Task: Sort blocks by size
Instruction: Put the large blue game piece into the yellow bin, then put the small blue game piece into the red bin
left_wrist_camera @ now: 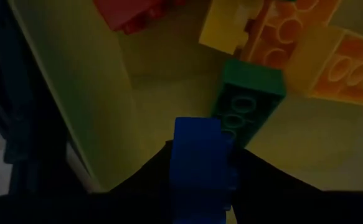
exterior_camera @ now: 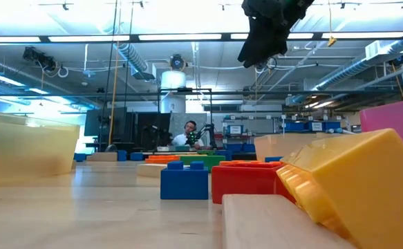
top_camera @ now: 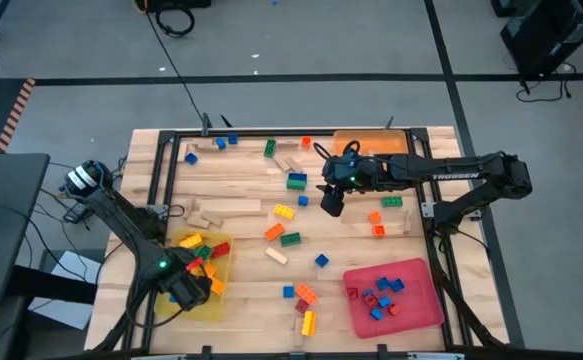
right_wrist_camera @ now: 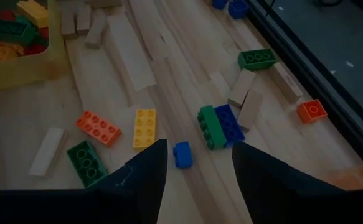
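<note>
High view: blocks [top_camera: 289, 238] scattered over the wooden table [top_camera: 241, 300], most in the middle and far part; a few more lie at the near centre. Yellow tray [top_camera: 223, 298] near-left holds a pile, red tray [top_camera: 416, 305] near-right holds about eight small red and blue pieces, orange tray [top_camera: 366, 140] sits at the far edge under the right arm. Left gripper [top_camera: 184, 292] is down inside the yellow tray, close to its wall. Left wrist view alone shows a blue block [left_wrist_camera: 198, 165] between its fingers, gripped, over a green block [left_wrist_camera: 246, 102]. Right gripper [top_camera: 331, 200] hangs above table centre, fingers [right_wrist_camera: 141, 171] apart and empty; right wrist view shows a small blue brick [right_wrist_camera: 182, 154] below, beside a green-blue pair [right_wrist_camera: 220, 126].
</note>
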You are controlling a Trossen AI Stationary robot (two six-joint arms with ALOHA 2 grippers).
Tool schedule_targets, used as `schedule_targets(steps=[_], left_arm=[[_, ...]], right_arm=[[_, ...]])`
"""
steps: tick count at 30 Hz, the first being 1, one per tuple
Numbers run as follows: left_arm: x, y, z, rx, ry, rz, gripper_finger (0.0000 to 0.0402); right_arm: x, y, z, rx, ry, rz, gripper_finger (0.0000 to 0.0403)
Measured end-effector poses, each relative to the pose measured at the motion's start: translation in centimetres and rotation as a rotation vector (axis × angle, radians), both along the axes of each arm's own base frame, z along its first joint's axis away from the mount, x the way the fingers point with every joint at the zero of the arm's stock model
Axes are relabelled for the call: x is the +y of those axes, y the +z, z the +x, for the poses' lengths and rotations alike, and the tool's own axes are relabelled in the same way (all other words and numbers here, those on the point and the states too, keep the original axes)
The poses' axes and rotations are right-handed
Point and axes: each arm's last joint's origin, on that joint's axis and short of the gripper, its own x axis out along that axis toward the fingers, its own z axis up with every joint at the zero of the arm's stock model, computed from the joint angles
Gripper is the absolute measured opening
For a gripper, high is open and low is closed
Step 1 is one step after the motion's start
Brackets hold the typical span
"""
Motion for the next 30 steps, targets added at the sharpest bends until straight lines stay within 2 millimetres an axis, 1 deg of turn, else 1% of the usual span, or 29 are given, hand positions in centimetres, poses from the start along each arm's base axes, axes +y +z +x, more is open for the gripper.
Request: schedule_targets(steps=[5, 10, 14, 19, 23, 26, 30], left_arm=[[0.1, 0.0, -0.1, 0.009, 0.023, 0.008, 0.0144], [0.2, 0.0, -0.2, 0.027, 0.016, 0.018, 0.0152], [0.3, 0.1, -0.2, 0.006, -0.06, 0.033, 0.0153], [0.4, 1.1, 0.5, -0.066, -0.155, 0.061, 0.0153], [0.5, 1.5, 1.1, -0.091, -0.15, 0.051, 0.0153], [1.2, 1.5, 1.3, -0.088, -0.179, 0.095, 0.0153], [2.0, 1.5, 1.5, -0.06, -0.207, 0.111, 0.0153]], right_arm=[[0.0, 0.0, 0.0, -0.001, 0.006, 0.006, 0.0195], [0.0, 0.0, 0.0, 0.0, 0.01, 0.008, 0.0196], [0.0, 0.0, 0.0, 0.002, 0.011, 0.008, 0.0193], [0.0, 0.0, 0.0, 0.0, 0.005, 0.013, 0.0195], [0.0, 0.0, 0.1, -0.009, 0.004, 0.014, 0.0197], [0.0, 0.1, 0.1, -0.022, 0.004, 0.013, 0.0195], [0.0, 0.1, 0.2, -0.027, 0.004, 0.013, 0.0195]])
